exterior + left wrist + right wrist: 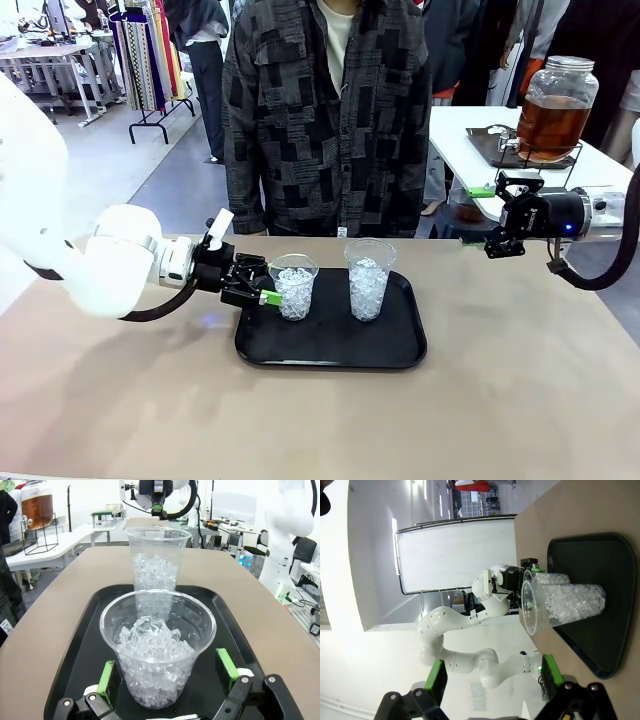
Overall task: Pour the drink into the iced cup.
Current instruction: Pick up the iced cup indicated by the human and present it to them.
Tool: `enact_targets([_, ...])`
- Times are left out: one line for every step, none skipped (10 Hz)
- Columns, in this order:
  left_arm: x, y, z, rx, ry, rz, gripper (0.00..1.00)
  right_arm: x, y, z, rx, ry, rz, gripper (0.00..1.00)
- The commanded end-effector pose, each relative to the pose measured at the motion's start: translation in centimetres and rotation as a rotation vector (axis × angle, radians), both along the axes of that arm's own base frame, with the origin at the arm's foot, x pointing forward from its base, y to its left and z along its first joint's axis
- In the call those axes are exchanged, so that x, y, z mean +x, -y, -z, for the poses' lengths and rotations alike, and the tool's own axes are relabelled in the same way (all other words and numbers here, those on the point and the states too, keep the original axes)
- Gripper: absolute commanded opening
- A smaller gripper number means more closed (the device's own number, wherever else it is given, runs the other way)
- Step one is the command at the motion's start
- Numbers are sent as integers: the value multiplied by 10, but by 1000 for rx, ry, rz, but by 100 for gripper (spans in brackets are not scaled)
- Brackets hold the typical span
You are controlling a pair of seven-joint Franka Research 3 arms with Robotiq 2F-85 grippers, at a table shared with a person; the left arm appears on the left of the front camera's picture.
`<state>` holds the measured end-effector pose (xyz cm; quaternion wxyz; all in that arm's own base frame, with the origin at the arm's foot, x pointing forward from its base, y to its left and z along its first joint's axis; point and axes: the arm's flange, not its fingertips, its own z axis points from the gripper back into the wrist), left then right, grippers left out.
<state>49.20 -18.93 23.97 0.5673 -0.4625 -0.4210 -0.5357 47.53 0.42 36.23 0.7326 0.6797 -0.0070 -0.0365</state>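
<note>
Green pads [107,680] of the left gripper [166,675] stand wide apart, one on each side of a clear cup [157,650] full of ice. A gap shows between the cup and at least one pad, so the cup is not squeezed. This cup sits on a black tray [75,670]. A second cup of ice [156,565] stands on the same tray just past it.

From the front, the tray [330,352] lies in the middle of the tan table [300,430]. The left gripper [283,285] comes in low from the side, at the cup on the robot's left [294,287].

The right gripper [487,220] hangs in the air over the far right part of the table, well apart from the tray. Its fingers are spread wide and nothing is between them.

The brown drink [550,122] is inside a big glass jar [572,75] with a silver lid. The jar stands on a wire stand [572,165] on a white side table [455,130], behind the right gripper. No drink is in either cup.

A person in a dark patterned shirt [325,120] stands at the far side of the table.
</note>
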Motion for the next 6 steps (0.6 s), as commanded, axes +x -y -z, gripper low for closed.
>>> enact_targets([3,12,2,-10,22,-4,100,0,-1,-1,-1,5,0,100])
enact_targets([3,15,3,-11,22,-3,100,0,-1,-1,-1,5,0,100])
enact_targets([2,18,3,-11,27,-3,100,0,-1,-1,-1,5,0,100])
enact_targets([2,20,4,-8,25,-5,100,0,-1,-1,-1,5,0,100])
enact_targets([1,25,5,-14,25,-1,100,0,-1,-1,-1,5,0,100])
enact_targets([1,27,6,-5,24,0,100,0,-1,-1,-1,5,0,100])
